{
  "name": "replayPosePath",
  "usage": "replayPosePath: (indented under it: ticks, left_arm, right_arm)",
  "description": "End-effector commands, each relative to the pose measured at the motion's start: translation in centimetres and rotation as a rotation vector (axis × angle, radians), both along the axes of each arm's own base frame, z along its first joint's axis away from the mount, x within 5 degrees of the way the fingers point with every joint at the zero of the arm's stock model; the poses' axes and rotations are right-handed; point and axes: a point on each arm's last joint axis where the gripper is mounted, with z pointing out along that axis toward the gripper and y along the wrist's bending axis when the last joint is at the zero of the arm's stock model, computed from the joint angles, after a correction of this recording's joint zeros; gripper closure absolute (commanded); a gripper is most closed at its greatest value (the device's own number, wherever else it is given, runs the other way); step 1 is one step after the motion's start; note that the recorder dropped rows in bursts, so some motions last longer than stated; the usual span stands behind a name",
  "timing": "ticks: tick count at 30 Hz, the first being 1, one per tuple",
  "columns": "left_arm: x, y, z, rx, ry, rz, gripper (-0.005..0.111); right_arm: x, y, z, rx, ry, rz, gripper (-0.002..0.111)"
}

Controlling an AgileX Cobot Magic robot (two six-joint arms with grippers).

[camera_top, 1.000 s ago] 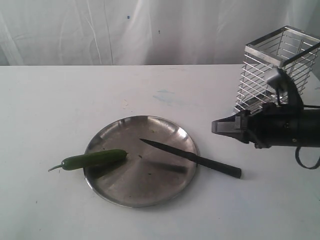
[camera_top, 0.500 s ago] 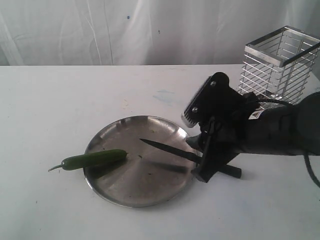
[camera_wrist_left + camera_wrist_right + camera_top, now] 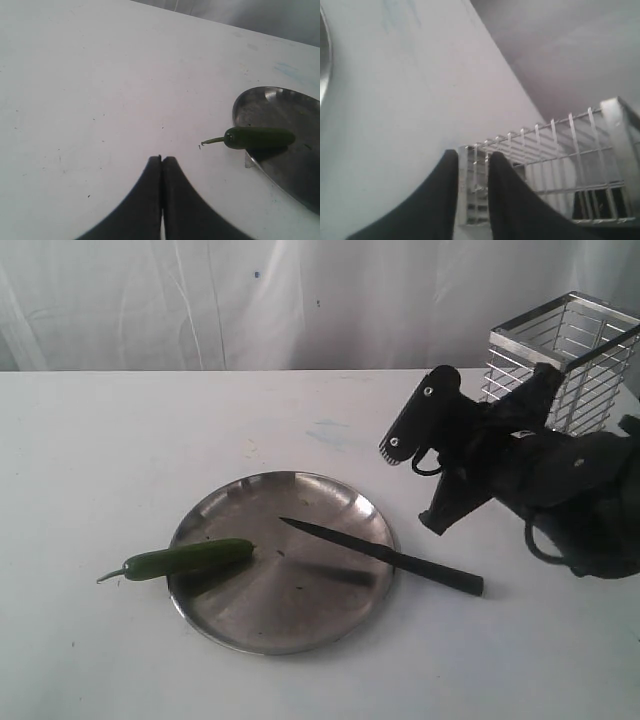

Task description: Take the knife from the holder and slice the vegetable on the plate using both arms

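Note:
The knife (image 3: 380,555) lies loose, its dark blade on the plate (image 3: 300,630) and its black handle on the table to the right. The green vegetable (image 3: 190,558) rests across the plate's left rim, stem pointing outward. The wire holder (image 3: 575,350) stands at the back right. My right gripper (image 3: 543,388) is raised in front of the holder (image 3: 560,165), off the knife, its jaws (image 3: 470,157) slightly apart and empty. My left gripper (image 3: 161,159) is shut and empty over bare table, short of the vegetable (image 3: 260,137) and the plate (image 3: 295,175).
The folded right arm (image 3: 450,460) bulks between the plate and the holder, above the knife handle. A white curtain (image 3: 250,300) closes the back. A faint blue stain (image 3: 330,430) marks the table behind the plate.
The right arm lay level beside the holder, then swung down over the knife handle, and now has lifted back toward the holder. Knife, vegetable and plate have not moved.

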Motion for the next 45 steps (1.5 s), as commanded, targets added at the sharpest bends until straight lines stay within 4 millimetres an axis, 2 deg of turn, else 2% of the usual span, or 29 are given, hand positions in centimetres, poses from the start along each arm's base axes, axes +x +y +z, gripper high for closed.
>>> replayPosePath:
  ticks: [1,4,9,13,17,19,22,24,27,30,34,40,45]
  left_arm:
    - [0.0,0.0,0.0,0.005,-0.001,-0.008,0.107]
    - [0.0,0.0,0.0,0.005,-0.001,-0.008,0.107]
    - [0.0,0.0,0.0,0.005,-0.001,-0.008,0.107]
    - [0.0,0.0,0.0,0.005,-0.001,-0.008,0.107]
    - [0.0,0.0,0.0,0.005,-0.001,-0.008,0.107]
    - [0.0,0.0,0.0,0.005,-0.001,-0.008,0.107]
    - [0.0,0.0,0.0,0.005,-0.001,-0.008,0.107]
    - [0.0,0.0,0.0,0.005,-0.001,-0.008,0.107]
    - [0.0,0.0,0.0,0.005,-0.001,-0.008,0.107]
    - [0.0,0.0,0.0,0.005,-0.001,-0.008,0.107]
    - [0.0,0.0,0.0,0.005,-0.001,-0.008,0.107]
    - [0.0,0.0,0.0,0.005,-0.001,-0.008,0.107]
    - [0.0,0.0,0.0,0.005,-0.001,-0.008,0.107]
  right_arm:
    - [-1.3,2.1,0.5,-0.015,0.089,-0.038,0.108]
    - [-2.5,3.3,1.6,-0.087,0.006,-0.103,0.108]
    - [-4.0,5.0,1.7,-0.096,-0.002,-0.058,0.108]
    - [-4.3,4.9,1.8,-0.115,-0.016,-0.098,0.108]
    - [-4.4,3.9,2.2,-0.120,-0.090,-0.178,0.108]
    - [-4.5,3.6,2.2,0.018,-0.195,-0.200,0.108]
    - [-5.4,3.8,1.1,0.364,-0.260,-0.116,0.108]
    - [-6.7,4.5,-0.5,0.559,-0.147,0.016,0.108]
    - [-8.7,5.5,-2.3,0.727,0.083,0.189,0.108]
    - [-9.9,5.6,-3.3,0.609,0.247,0.250,0.108]
    - [-10.5,4.5,-3.6,0.465,0.348,0.241,0.108]
    - [-8.9,3.2,-1.3,0.279,0.157,0.181,0.108]
    - [-7.7,2.9,-0.4,-0.018,0.129,0.178,0.108]
